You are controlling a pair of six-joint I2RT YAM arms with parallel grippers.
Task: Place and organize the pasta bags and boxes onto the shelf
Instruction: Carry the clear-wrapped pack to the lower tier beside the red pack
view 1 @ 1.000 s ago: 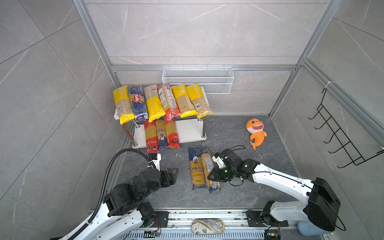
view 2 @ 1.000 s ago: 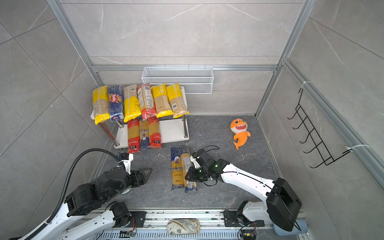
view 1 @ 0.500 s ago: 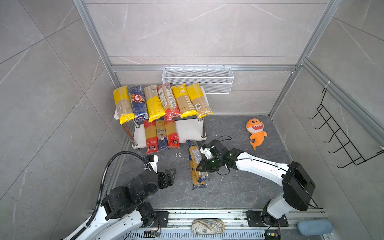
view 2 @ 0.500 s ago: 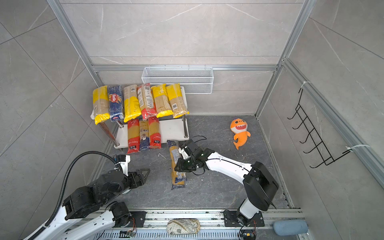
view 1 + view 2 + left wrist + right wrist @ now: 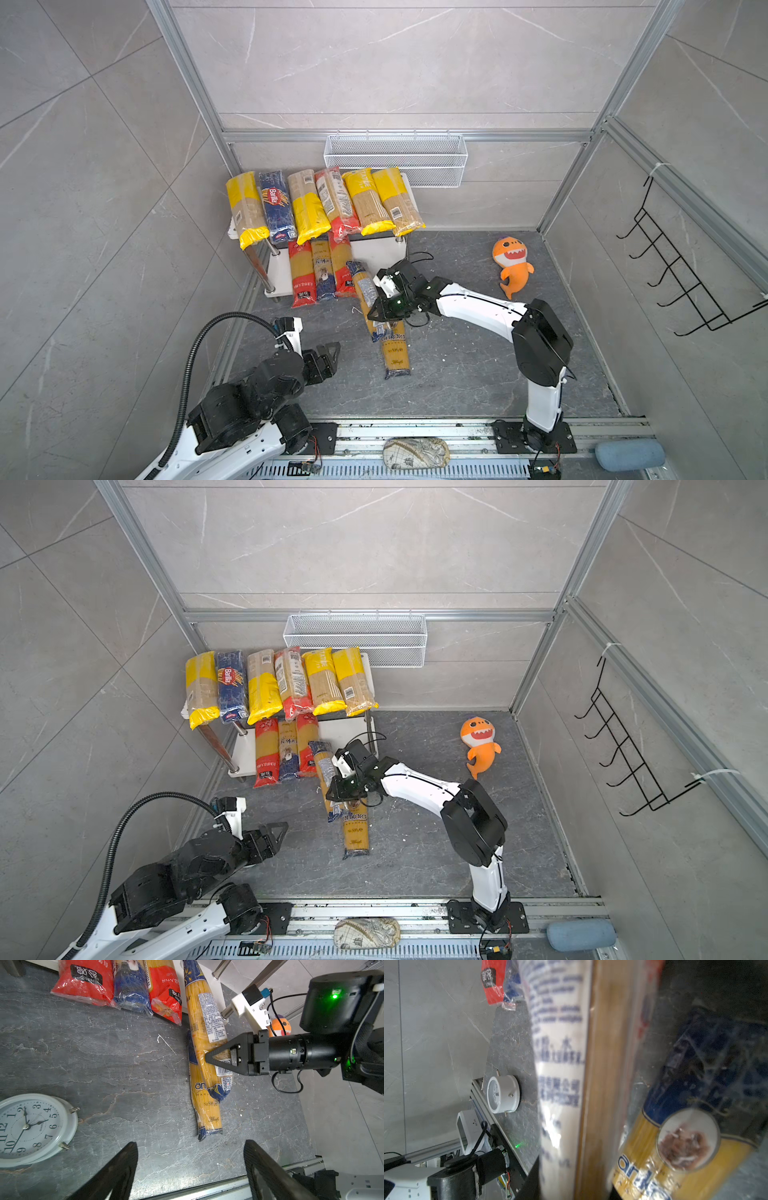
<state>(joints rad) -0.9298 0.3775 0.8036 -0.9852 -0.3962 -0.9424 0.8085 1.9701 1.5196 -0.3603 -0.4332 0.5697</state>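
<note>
**Right hand carries a blue-ended spaghetti bag toward the lower shelf board**

The right hand (image 5: 209, 1057) is clenched across the middle of a long clear spaghetti bag with dark-blue ends (image 5: 365, 286), gripping the wrapper near its barcode. The bag slants toward 11 o'clock. Its far end reaches the front edge of the two-tier shelf of white boards on shiny metal legs (image 5: 376, 250), which stands at 11 o'clock on the dark grey stone table (image 5: 457, 374). A second blue-ended spaghetti bag (image 5: 395, 353) lies flat near the table's centre, partly under the held one. A row of six packs (image 5: 324, 203) fills the top board. Three red- and blue-ended bags (image 5: 320, 272) lie side by side on the left of the lower board, overhanging its front.

The step in hand looks like placing the held bag. The next move calls for sliding it lengthwise onto the bare right part of the lower board, parallel to the three, clear of the front leg, then letting go. The second bag would follow.

The left hand (image 5: 330, 351) hangs released and empty at 8 o'clock.

The left wrist view shows the pinch itself and a white round alarm clock (image 5: 31, 1128) on the table, which neither top view shows. The right wrist view is filled by the blurred bag and hides the jaws. Only the top views take in the whole shelf, the orange plush shark (image 5: 513, 266) at 2 o'clock and the white wire mesh basket (image 5: 395, 160) at 12.
</note>
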